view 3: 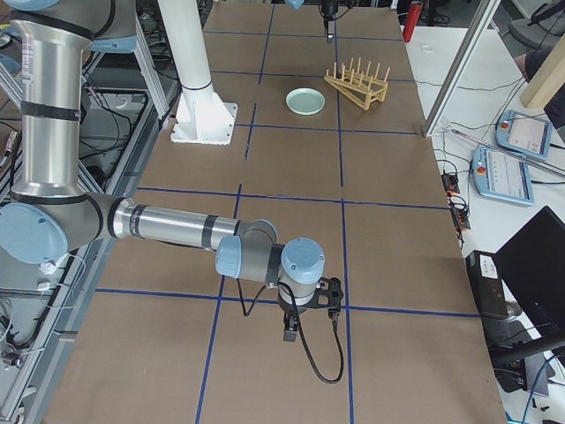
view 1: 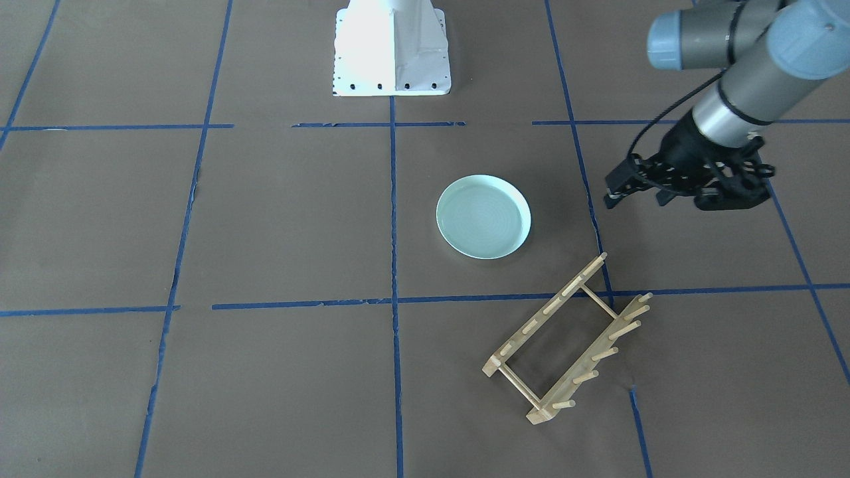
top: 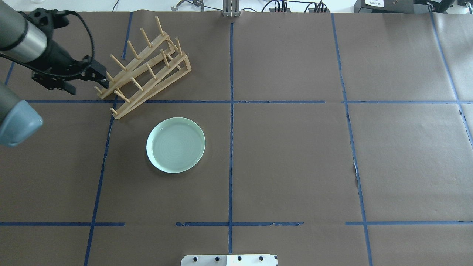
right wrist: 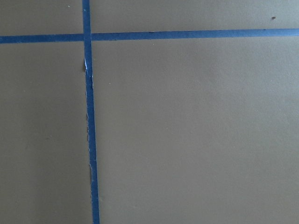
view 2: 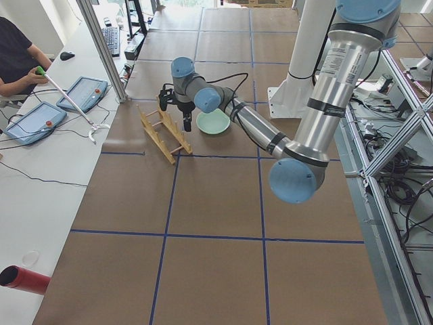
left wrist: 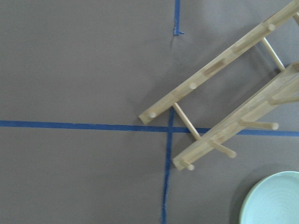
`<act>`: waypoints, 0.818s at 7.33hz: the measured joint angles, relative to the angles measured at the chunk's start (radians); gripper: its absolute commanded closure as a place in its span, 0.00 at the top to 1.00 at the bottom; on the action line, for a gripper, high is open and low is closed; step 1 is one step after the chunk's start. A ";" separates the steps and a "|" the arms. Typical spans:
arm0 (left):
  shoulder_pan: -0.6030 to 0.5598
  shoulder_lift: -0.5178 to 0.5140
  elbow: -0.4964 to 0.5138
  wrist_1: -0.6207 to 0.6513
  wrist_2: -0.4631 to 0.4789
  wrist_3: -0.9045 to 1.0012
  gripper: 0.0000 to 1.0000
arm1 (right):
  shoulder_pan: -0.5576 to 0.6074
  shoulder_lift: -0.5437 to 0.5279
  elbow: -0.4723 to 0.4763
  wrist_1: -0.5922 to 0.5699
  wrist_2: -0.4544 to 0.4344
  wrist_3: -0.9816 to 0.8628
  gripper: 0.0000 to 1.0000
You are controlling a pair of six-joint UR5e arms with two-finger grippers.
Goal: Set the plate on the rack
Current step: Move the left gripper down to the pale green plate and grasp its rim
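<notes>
The pale mint-green plate (view 1: 483, 216) lies flat on the brown table, also in the overhead view (top: 175, 145) and at the lower right of the left wrist view (left wrist: 275, 200). The light-wood rack (view 1: 568, 342) stands beyond it, skewed to the tape lines (top: 146, 70) (left wrist: 224, 107). My left gripper (view 1: 637, 196) is open and empty, hovering above the table beside the rack's end (top: 87, 85), apart from the plate. My right gripper (view 3: 309, 325) hangs low over the table far from both; I cannot tell whether it is open or shut.
Blue tape lines (top: 231, 147) grid the table. The robot's white base (view 1: 392, 50) stands at the table's near side. An operator (view 2: 17, 64) and control tablets (view 2: 81, 95) are at the far edge, past the rack.
</notes>
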 measured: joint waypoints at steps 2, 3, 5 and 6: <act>0.185 -0.161 0.127 0.002 0.126 -0.192 1.00 | 0.000 0.000 0.001 0.000 0.000 0.000 1.00; 0.243 -0.246 0.214 0.002 0.155 -0.241 1.00 | 0.000 0.000 0.001 0.000 0.000 0.000 1.00; 0.328 -0.391 0.380 0.020 0.234 -0.311 0.94 | 0.000 0.000 0.001 0.000 0.000 0.000 1.00; 0.368 -0.425 0.425 0.027 0.286 -0.334 0.87 | 0.000 0.000 0.001 0.000 0.000 0.000 1.00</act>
